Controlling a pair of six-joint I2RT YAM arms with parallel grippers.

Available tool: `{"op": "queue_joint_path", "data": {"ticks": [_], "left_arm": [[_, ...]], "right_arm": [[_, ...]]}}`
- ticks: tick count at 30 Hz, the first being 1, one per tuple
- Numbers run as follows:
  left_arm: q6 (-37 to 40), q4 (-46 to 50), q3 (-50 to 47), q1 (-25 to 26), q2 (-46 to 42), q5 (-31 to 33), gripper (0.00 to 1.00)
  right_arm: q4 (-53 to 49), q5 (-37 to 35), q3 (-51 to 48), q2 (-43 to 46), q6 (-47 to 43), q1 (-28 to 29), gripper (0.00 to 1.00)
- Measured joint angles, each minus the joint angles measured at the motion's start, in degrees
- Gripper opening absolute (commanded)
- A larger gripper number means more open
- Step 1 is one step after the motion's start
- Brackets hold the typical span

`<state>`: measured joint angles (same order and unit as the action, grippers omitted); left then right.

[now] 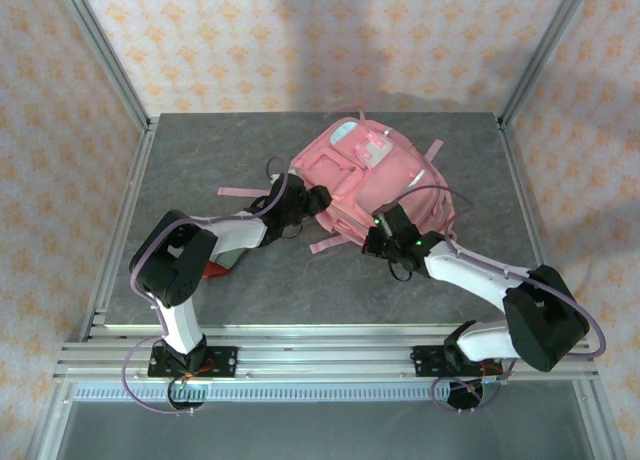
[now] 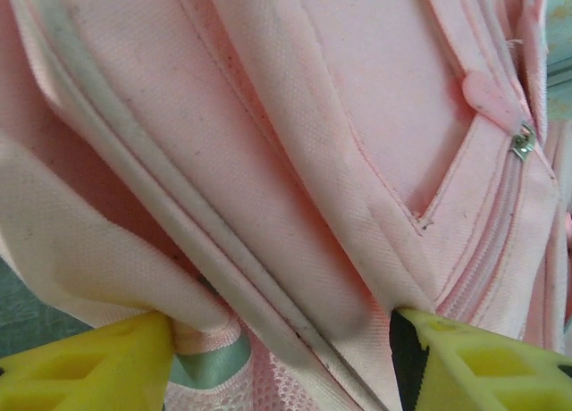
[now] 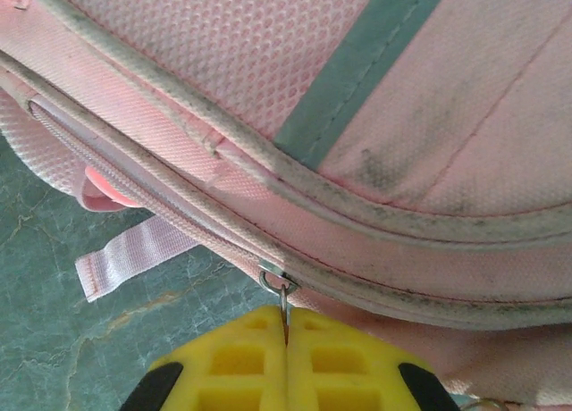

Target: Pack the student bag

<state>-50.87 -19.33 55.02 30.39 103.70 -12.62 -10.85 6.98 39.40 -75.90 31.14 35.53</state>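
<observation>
Lying on the table (image 1: 200,170), the bag (image 1: 385,180) is gripped at its near side by the zip ring (image 3: 282,295) in the right hand (image 3: 286,331); the left hand is closing on a thick fold. What is inside cannot be told; zipping seems left.

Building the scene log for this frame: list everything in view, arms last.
student bag: 1, pink with teal and white patches, lying mid-table
loose straps: several, pink, trailing off the bag onto the table
zip pull ring: 1, metal, on a bag zip, pinched by the right gripper
zip tab: 1, pink with a metal clip, on a pocket zip
red item: 1, red, on the table by the left arm, mostly hidden
table: 1, grey, under everything
walls: patterned peach, around the table
left gripper: 1, yellow fingers, closing on a thick fold of the bag
right gripper: 1, yellow fingers, shut on the ring
</observation>
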Motion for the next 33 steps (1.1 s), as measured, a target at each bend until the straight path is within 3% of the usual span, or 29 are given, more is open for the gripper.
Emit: {"op": "queue_joint_path", "data": {"ticks": [2,6,15,20,27,28,30,33], "left_arm": [[-0.35,-0.37,0.02,0.07,0.46,0.0,0.56],[-0.13,0.44,2.1,0.22,2.25,0.02,0.0],[-0.33,-1.07,4.37,0.26,4.66,-1.44,0.0],[-1.49,-2.89,2.86,0.26,3.72,-1.42,0.0],[-2.25,-4.87,1.81,0.28,3.52,-1.29,0.0],[-2.27,-5.01,1.77,0.28,3.52,-1.33,0.0],[-2.6,-5.57,1.57,0.35,3.52,-1.44,0.0],[-3.19,-5.79,1.46,0.74,3.52,-2.1,0.0]], "right_arm": [[0.0,0.0,0.0,0.0,0.0,-0.09,0.0],[0.2,0.02,-0.09,0.13,-0.02,-0.09,0.0],[0.09,1.66,0.59,0.04,0.59,-0.28,0.01],[-4.04,3.34,7.41,-6.56,2.62,-0.44,0.08],[-10.64,0.42,13.31,-12.13,4.83,0.48,0.06],[-10.73,0.04,13.31,-12.13,5.03,0.59,0.08],[-10.64,-0.13,13.31,-12.13,5.77,0.7,0.22],[-9.55,0.04,13.31,-12.13,7.06,0.85,0.29]]}}
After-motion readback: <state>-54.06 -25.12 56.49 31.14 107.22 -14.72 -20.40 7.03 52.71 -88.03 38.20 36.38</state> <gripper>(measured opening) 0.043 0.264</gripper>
